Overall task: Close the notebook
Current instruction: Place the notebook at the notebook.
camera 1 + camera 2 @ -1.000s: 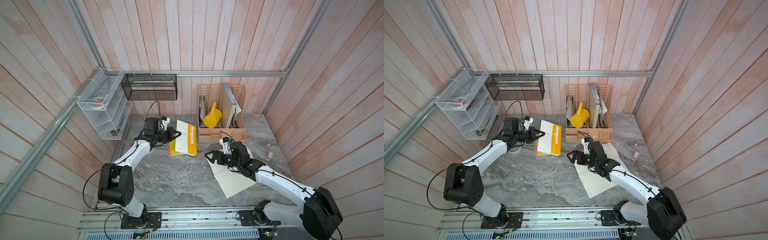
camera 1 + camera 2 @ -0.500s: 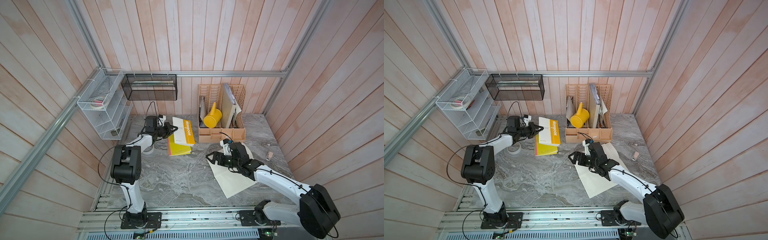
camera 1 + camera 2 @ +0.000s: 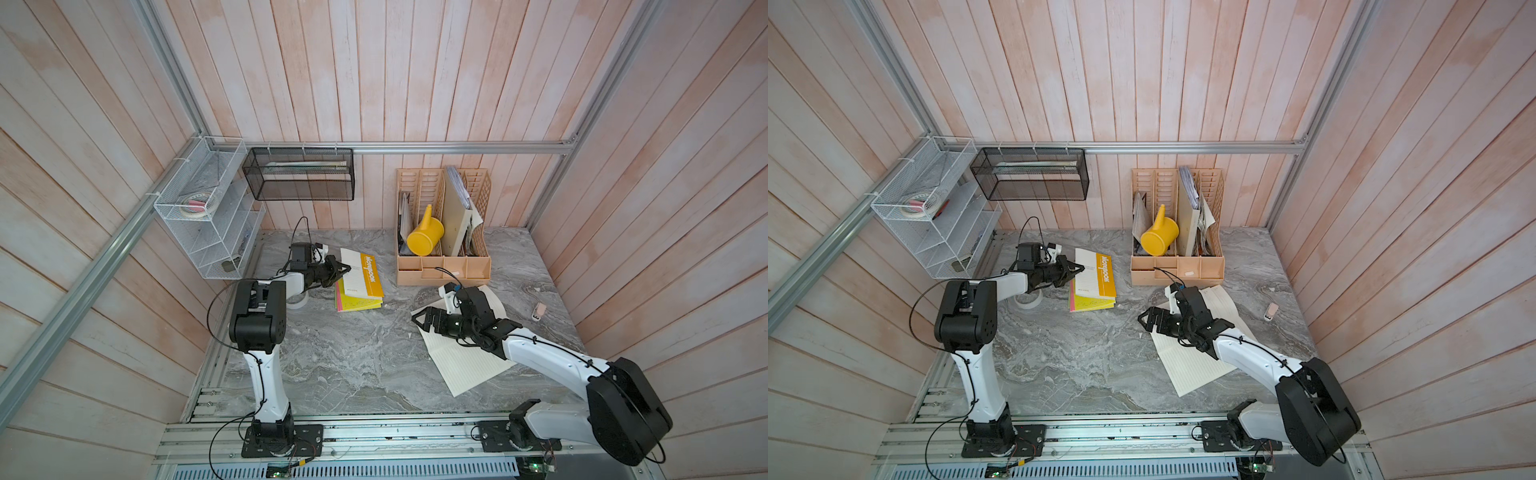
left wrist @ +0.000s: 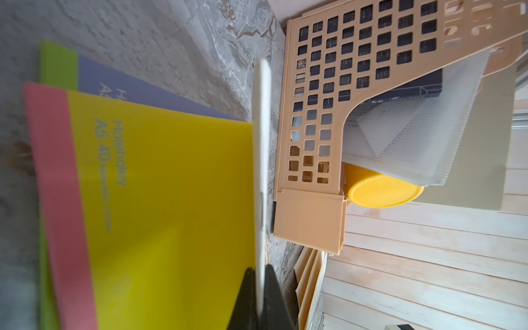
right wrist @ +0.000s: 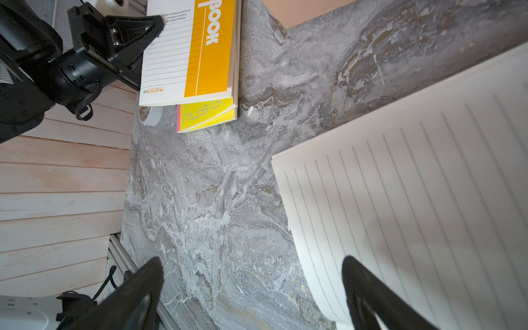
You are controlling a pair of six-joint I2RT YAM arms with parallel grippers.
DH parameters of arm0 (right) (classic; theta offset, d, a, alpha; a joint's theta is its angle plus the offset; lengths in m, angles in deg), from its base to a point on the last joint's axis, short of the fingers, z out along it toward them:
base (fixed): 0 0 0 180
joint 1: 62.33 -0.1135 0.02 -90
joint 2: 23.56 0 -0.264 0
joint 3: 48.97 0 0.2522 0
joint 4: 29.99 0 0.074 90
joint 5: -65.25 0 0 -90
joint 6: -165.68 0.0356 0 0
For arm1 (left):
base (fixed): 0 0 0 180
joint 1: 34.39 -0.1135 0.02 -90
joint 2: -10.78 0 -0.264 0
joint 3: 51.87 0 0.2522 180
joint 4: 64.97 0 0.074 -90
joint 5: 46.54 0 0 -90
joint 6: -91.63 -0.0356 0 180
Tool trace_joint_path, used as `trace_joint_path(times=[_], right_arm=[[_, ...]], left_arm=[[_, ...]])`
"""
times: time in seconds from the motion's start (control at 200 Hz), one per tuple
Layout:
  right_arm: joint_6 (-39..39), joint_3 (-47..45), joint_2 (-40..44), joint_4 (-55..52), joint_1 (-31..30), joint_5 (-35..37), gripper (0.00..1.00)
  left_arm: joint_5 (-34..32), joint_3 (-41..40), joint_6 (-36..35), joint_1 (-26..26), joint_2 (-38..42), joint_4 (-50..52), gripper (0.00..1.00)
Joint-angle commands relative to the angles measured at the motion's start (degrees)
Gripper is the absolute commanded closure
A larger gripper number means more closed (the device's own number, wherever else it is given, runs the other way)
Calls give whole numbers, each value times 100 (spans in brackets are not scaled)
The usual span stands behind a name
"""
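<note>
The notebook (image 3: 365,274) has a white and orange cover and is held tilted at the back left of the table, above a yellow notebook with a pink spine (image 3: 357,303). My left gripper (image 3: 347,268) is shut on the left edge of its cover. In the left wrist view that cover (image 4: 261,143) shows edge-on, pinched between the black fingers (image 4: 274,288), with the yellow notebook (image 4: 160,185) beside it. The right wrist view shows the notebook (image 5: 200,48) with the left gripper (image 5: 160,21) at its corner. My right gripper (image 3: 417,322) is open and empty, at the corner of an open lined notebook (image 3: 469,357).
A peach file organizer (image 3: 442,266) holding a yellow jug (image 3: 424,239) stands at the back, right of the notebook. A tape roll (image 3: 297,301) lies under the left arm. A white wire shelf (image 3: 208,224) and black mesh basket (image 3: 299,174) hang on the walls. A small pink object (image 3: 539,311) sits far right.
The left arm has folded upright, carrying the notebook cover lower. The right gripper has stayed open at the open notebook's corner.
</note>
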Motion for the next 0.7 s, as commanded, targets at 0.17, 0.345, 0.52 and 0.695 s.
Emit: trace_joint_path(times=[0.17,0.345,0.52,0.695], right_arm=[[-91,164,-101,117,27,-152,2],[-74,100,-35,100,25,-170,2],[-74,67,28,87,27,-153,2],[-82,77,27,77,26,-205,2]], left_arm=[[-73,-105,-534,-29,-214,363,100],[-364,-90,-710,-31,-204,642,100],[-541,-76,-879,-40,-166,846,79],[-650,-88,-1003,-39,-134,961,75]])
